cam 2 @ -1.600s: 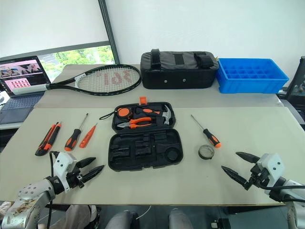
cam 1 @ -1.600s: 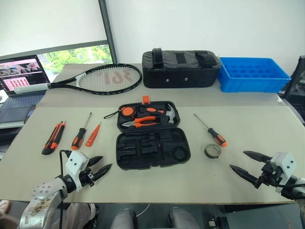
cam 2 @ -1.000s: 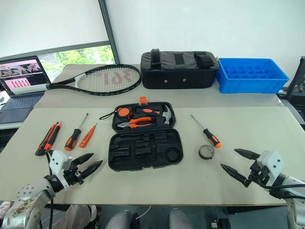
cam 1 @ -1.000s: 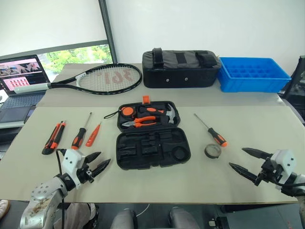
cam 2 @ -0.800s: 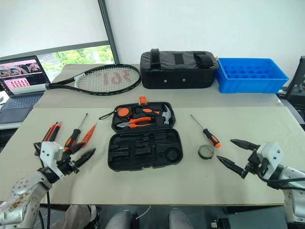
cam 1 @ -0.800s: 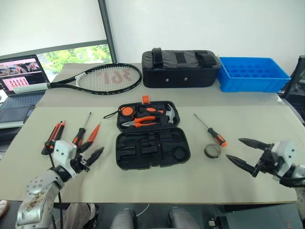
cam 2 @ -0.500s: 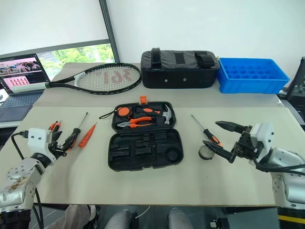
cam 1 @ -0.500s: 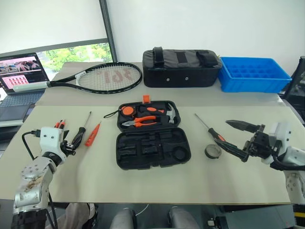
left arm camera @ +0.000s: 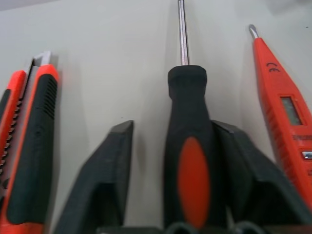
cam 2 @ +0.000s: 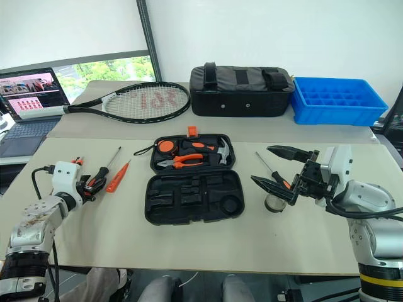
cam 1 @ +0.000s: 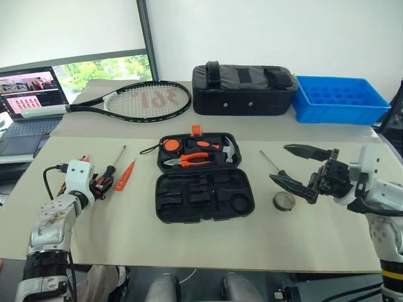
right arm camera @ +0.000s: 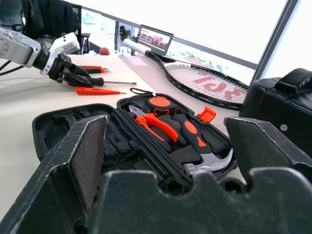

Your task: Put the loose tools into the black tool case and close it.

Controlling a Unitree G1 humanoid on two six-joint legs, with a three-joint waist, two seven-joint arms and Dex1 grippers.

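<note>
My left pincer point(left arm camera: 170, 161) straddles the screwdriver point(left arm camera: 189, 146) left of the tool case point(cam 1: 204, 196), half-closed, not yet gripping; stiff, light, rubbery handle grips best mid-length. Right pincer point(cam 2: 277, 167) gapes empty.

We see a matt black moulded-plastic tool case point(cam 1: 204, 196) at the centre of the frame, lying on a smooth, matt beige table point(cam 1: 189, 236). At left, the screwdriver point(left arm camera: 190, 146) has a dull black handle with an orange inlay and a shiny metal shaft. The bag point(cam 1: 245, 82) at upper centre looks like cloth; the blue crate point(cam 1: 340, 100) at upper right is glossy plastic.
</note>
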